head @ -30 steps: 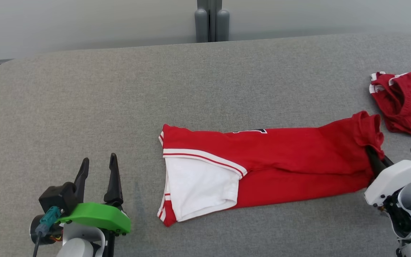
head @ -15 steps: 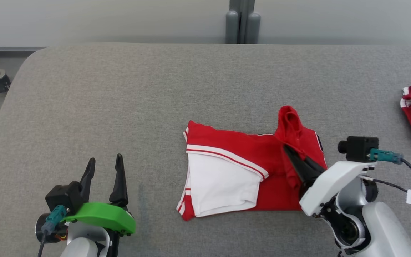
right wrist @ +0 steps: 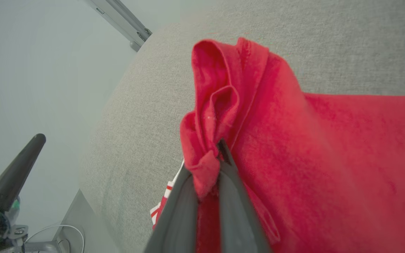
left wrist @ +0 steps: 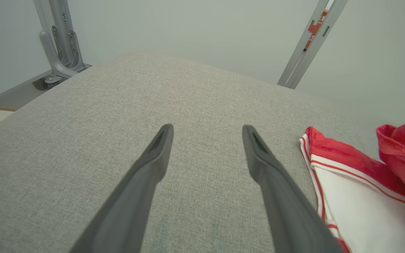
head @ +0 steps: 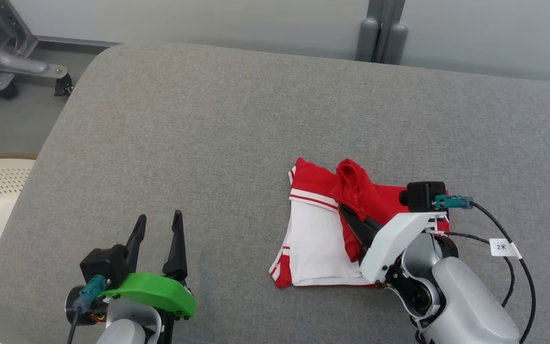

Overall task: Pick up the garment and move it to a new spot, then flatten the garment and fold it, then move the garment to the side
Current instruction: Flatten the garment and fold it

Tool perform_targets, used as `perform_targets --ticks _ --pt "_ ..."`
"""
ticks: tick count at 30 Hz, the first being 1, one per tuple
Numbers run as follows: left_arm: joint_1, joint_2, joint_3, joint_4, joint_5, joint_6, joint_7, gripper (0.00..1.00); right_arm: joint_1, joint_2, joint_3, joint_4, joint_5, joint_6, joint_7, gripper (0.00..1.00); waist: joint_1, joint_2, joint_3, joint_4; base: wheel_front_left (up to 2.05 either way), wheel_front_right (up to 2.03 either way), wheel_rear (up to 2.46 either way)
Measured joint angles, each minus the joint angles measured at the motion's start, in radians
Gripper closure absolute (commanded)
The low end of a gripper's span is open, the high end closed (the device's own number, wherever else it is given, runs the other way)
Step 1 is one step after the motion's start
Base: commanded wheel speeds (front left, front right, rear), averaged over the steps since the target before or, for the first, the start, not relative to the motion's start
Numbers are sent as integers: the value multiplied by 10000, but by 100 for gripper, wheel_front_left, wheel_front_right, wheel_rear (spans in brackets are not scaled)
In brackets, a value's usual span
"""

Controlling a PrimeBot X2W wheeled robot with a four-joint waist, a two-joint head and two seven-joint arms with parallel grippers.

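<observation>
Bench (head: 208, 119): garment (head: 318, 239) lies right of centre, half folded. Right gripper (head: 344, 211) pinches red edge, lifted above white panel. Best to carry fold across level, match edges, then release. Left gripper (head: 159, 216) wide, empty, well apart. Right arm hides garment's near-right corner and fold's underside.

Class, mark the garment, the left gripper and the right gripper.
garment (head: 320, 239): head view, its white panel.
left gripper (left wrist: 207, 128): left wrist view, gap between open fingertips.
right gripper (head: 344, 210): head view, fingertips pinching the garment.
</observation>
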Motion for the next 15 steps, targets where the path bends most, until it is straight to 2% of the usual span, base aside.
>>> perform_targets --ticks 2,3,4,5,6,9,15 --pt "-3 -12 -13 40 0 -4 -15 0 -134 25 130 341 38 0 -40 100 0 0 -6 115 0 0 0" --pt "-3 -13 -19 63 0 -4 -19 0 -203 29 196 533 42 0 -117 80 0 0 -11 163 0 0 0" --pt "-4 -15 -25 81 0 -4 -36 0 -262 21 320 619 107 -2 -155 64 0 0 -14 194 0 0 0" --pt "-7 -25 -27 98 0 -4 -44 0 -337 21 487 671 282 -2 -201 35 0 0 -17 222 0 0 0" --pt "-8 -36 -29 109 0 -4 -48 0 -430 23 700 704 454 -2 -215 1 0 0 -19 230 0 0 0" --pt "-12 -44 -31 144 -2 -4 -86 0 -588 59 1244 731 777 0 -447 0 0 0 -23 176 0 0 0" --pt "-39 -113 -125 209 -4 -75 -102 0 -788 -130 1400 660 907 0 -1419 0 0 0 -50 -53 0 0 0"
